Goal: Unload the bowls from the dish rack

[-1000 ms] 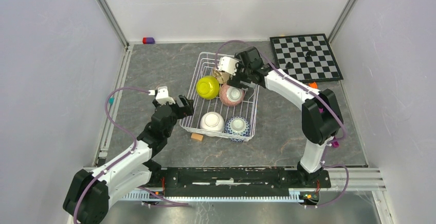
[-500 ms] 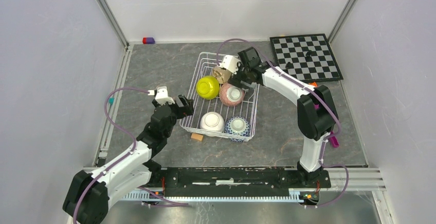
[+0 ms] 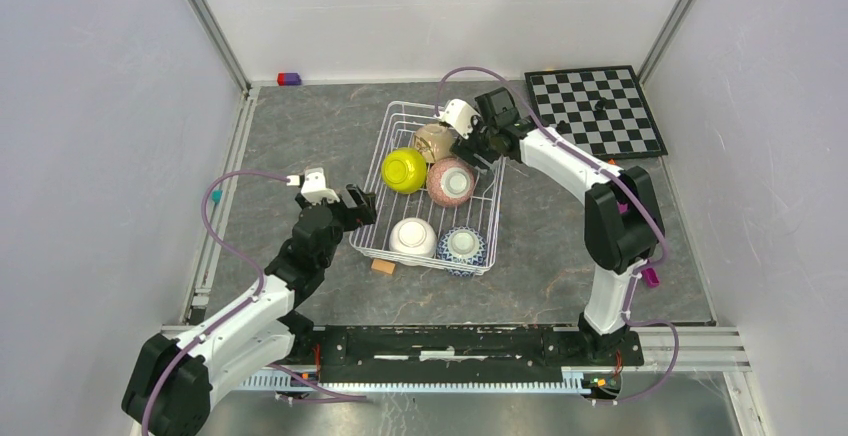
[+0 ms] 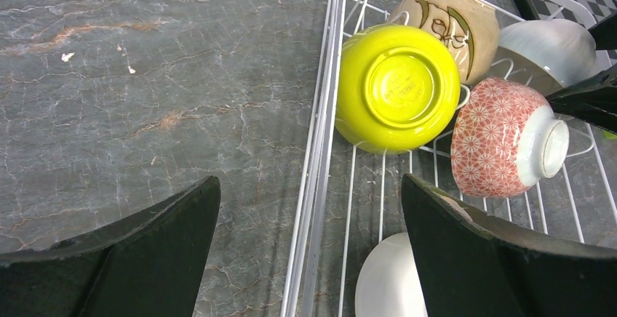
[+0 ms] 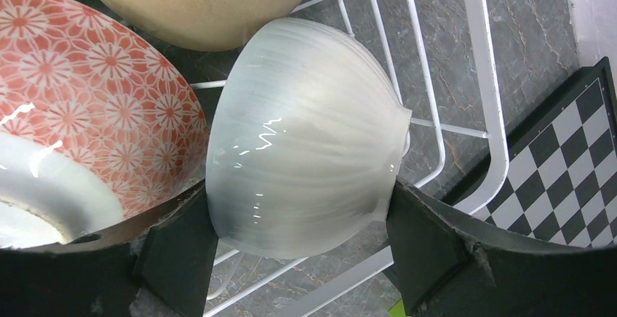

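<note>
The right gripper (image 5: 298,204) is closed on a white bowl (image 5: 305,135) inside the dish rack (image 5: 489,113), one finger against each side. A pink bowl (image 5: 94,99) touches its flank. Both wrist views show this hold; from overhead the gripper hides the bowl. Whether the bowl is clear of the wires cannot be told. The left gripper (image 4: 309,255) is spread wide and empty at the rack's side wall, with the yellow-green bowl (image 4: 396,84) ahead of it.

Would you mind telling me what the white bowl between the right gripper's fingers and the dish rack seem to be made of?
The white bowl looks like glazed ceramic: glossy, with bright highlights and faint ribbed streaks. The dish rack seems to be wire with a smooth white coating, evenly coloured; metal beneath is likely but not visible.
</note>
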Motion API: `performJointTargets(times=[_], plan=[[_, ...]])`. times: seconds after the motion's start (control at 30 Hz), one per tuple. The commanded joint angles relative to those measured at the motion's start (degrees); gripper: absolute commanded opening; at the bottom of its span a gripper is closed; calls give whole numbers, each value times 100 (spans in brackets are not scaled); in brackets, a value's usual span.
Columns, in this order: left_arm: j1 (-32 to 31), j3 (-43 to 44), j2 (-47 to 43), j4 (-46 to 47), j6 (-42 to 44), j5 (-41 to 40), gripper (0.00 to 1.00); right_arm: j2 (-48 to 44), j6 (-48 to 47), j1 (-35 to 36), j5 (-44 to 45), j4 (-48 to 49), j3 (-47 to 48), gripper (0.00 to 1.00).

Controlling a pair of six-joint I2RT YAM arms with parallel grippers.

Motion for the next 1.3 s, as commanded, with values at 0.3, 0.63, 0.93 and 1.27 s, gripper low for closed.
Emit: performJointTargets(times=[0.3,0.63,0.93,1.27], plan=[[30,16,-32,205,252,-164,99,-925,178,25,946,326,-35,55],[25,8,-29,204,251,-193,99,-2242,413,25,1205,1693,-1123,50],[26,15,-39,190,217,-190,99,-2792,1294,-142,1058,2578,-1959,47],[29,31,-87,145,183,-178,99,-3262,2936,-1103,-505,3549,-2795,44]])
